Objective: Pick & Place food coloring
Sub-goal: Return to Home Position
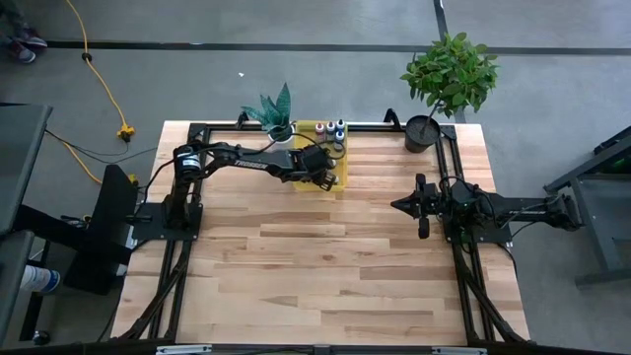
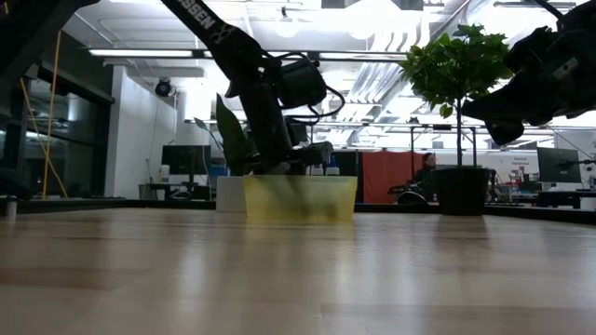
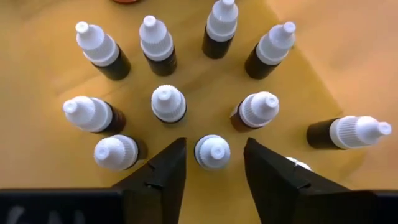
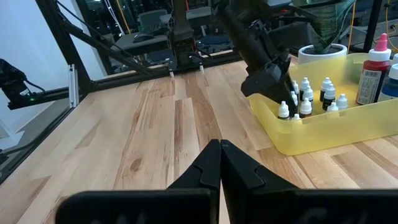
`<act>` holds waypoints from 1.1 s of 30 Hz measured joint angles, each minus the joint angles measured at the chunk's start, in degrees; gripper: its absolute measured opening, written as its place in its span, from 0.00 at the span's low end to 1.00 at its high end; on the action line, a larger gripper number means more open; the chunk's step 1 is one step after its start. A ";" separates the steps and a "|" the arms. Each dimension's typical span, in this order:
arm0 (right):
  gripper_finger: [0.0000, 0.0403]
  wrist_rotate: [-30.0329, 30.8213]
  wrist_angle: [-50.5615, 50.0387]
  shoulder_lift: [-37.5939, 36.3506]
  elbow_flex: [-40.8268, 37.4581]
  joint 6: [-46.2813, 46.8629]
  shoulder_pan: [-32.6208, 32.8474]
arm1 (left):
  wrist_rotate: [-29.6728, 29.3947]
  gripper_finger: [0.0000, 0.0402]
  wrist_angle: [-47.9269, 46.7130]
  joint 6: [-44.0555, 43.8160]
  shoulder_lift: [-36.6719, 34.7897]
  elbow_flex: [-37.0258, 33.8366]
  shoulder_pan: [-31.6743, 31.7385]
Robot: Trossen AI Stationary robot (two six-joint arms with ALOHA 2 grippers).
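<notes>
The food coloring bottles (image 3: 168, 102) are tiny, dark-bodied and white-capped. They stand upright in a translucent yellow tray (image 1: 340, 182) at the table's far edge. A few larger bottles (image 4: 375, 71) stand at the tray's far end. My left gripper (image 3: 214, 143) is open and points down into the tray. Its fingers stand on either side of one bottle's cap (image 3: 212, 152), with a gap showing on each side. My right gripper (image 4: 219, 155) is shut and hovers over bare table at the right (image 1: 399, 204).
Other bottles crowd close around the left fingers (image 3: 115, 152). A small plant in a white pot (image 1: 276, 113) stands beside the tray's far left corner, and a larger potted plant (image 1: 422, 133) stands at the far right. Bare wooden table lies toward the near edge (image 1: 325, 276).
</notes>
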 joint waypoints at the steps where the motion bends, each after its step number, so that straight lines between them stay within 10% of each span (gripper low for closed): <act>1: 0.00 0.00 -0.01 0.00 -0.01 0.01 0.01 | 0.00 0.39 0.02 0.28 0.00 0.00 0.00; 33: 0.00 0.00 -0.01 -0.01 0.00 0.00 0.00 | -3.71 0.45 -4.50 22.86 -9.47 17.14 -5.24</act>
